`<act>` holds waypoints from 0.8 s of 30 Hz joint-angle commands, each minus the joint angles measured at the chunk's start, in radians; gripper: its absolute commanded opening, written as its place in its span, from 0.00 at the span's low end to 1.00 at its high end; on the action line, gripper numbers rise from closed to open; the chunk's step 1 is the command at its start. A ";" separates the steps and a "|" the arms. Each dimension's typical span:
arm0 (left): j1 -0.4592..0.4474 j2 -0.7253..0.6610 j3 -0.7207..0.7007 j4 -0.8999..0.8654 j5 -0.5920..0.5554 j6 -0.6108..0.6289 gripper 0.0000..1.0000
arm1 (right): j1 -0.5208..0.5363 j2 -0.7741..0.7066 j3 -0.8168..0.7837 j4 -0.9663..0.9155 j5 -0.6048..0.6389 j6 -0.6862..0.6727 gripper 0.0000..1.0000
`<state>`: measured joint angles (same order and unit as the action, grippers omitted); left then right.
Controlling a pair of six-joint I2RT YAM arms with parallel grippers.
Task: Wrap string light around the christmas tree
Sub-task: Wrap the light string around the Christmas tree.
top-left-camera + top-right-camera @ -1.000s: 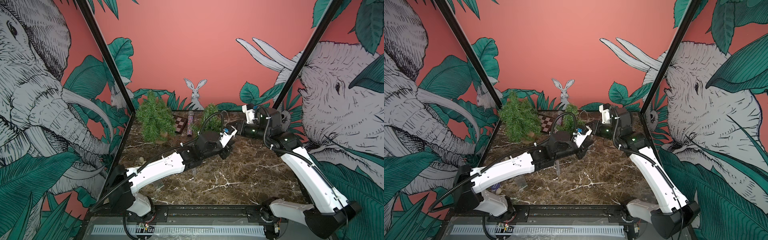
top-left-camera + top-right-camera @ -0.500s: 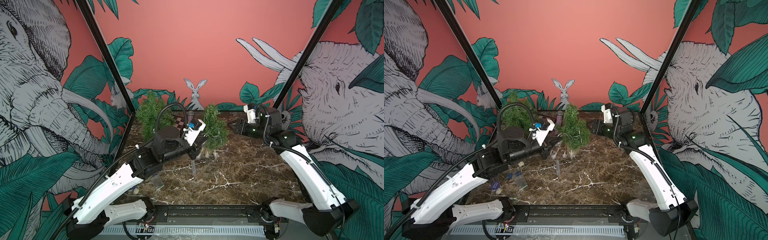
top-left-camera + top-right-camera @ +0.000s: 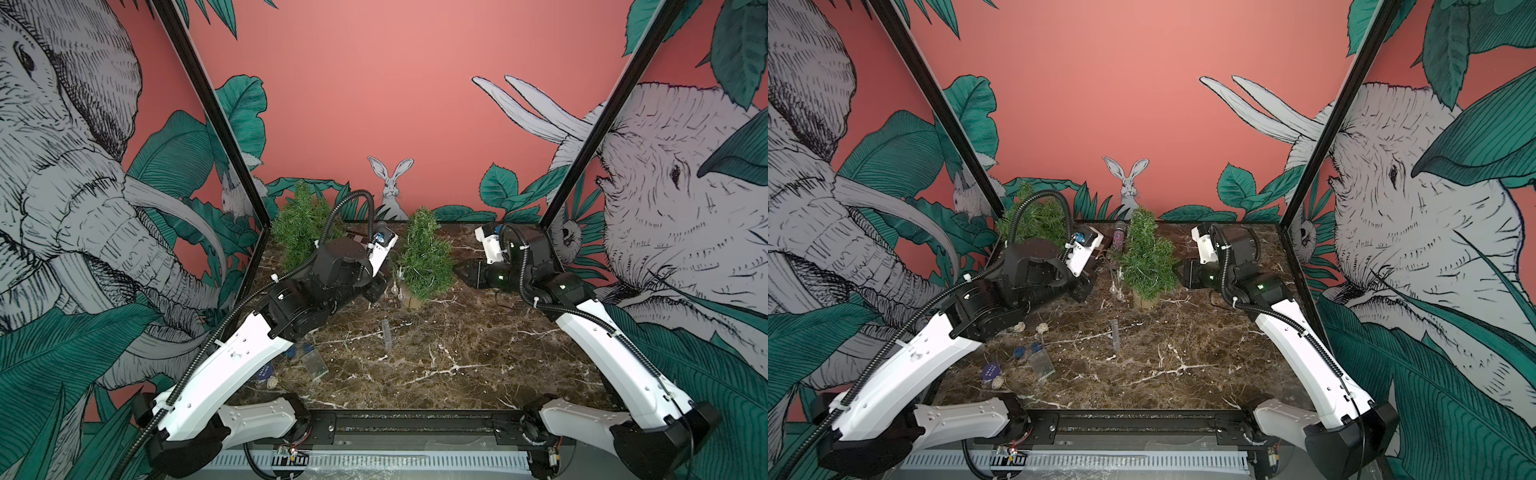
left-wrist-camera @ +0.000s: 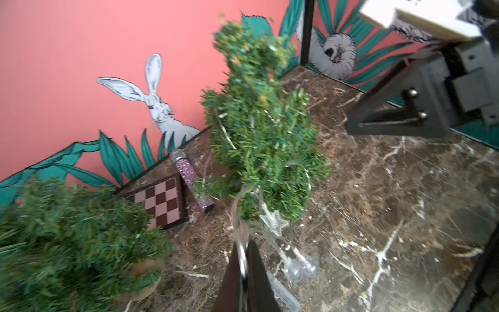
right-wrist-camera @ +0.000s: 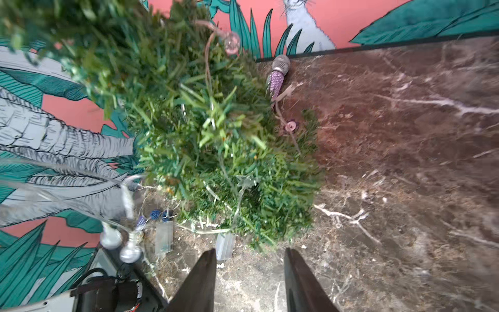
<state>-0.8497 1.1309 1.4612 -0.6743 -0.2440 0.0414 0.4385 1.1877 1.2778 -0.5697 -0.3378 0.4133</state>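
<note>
Where the bigger tree (image 3: 297, 237) stands at the far left, the left gripper (image 4: 244, 250) next to it is clenched on the string light (image 4: 274, 221). Its wire loops up into the christmas tree (image 3: 424, 257) toward the back of the tabletop (image 3: 436, 357), and a few bulbs dangle near the base. Just right of that tree, the right gripper (image 5: 251, 251) points at it, released, jaws apart.

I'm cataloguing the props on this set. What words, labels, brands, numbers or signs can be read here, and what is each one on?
"SMALL BLIND": tiny white letters on the purple disc lying on the marble table. The reading is likely but not certain at this size.
Nothing else is legible in any view. No other writing, number or brand mark shows clearly enough to read.
</note>
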 commanded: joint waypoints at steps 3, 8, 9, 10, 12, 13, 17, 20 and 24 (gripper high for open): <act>0.126 -0.009 0.061 0.079 -0.059 -0.036 0.00 | -0.006 0.099 0.149 0.020 0.095 -0.069 0.45; 0.282 0.145 0.172 0.161 0.081 -0.067 0.00 | -0.037 0.245 0.300 0.077 0.115 -0.073 0.47; 0.304 0.196 0.210 0.169 0.101 -0.064 0.00 | -0.050 0.277 0.334 0.095 0.105 -0.076 0.47; 0.324 0.251 0.257 0.170 0.118 -0.063 0.00 | -0.062 0.313 0.370 0.108 0.097 -0.080 0.47; 0.355 0.355 0.356 0.173 0.145 -0.061 0.00 | -0.078 0.386 0.444 0.119 0.067 -0.092 0.47; 0.368 0.404 0.406 0.184 0.161 -0.063 0.00 | -0.083 0.428 0.483 0.120 0.046 -0.104 0.47; 0.383 0.592 0.613 0.219 0.267 -0.039 0.00 | -0.092 0.539 0.571 0.175 -0.029 -0.160 0.48; 0.383 0.715 0.740 0.249 0.391 -0.024 0.00 | -0.092 0.581 0.571 0.288 -0.093 -0.209 0.49; 0.382 0.817 0.834 0.287 0.518 -0.036 0.01 | -0.093 0.622 0.561 0.406 -0.143 -0.303 0.54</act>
<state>-0.4679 1.9545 2.2307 -0.4519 0.1299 0.0002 0.3447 1.8034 1.8244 -0.3176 -0.4068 0.2062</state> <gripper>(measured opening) 0.064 0.530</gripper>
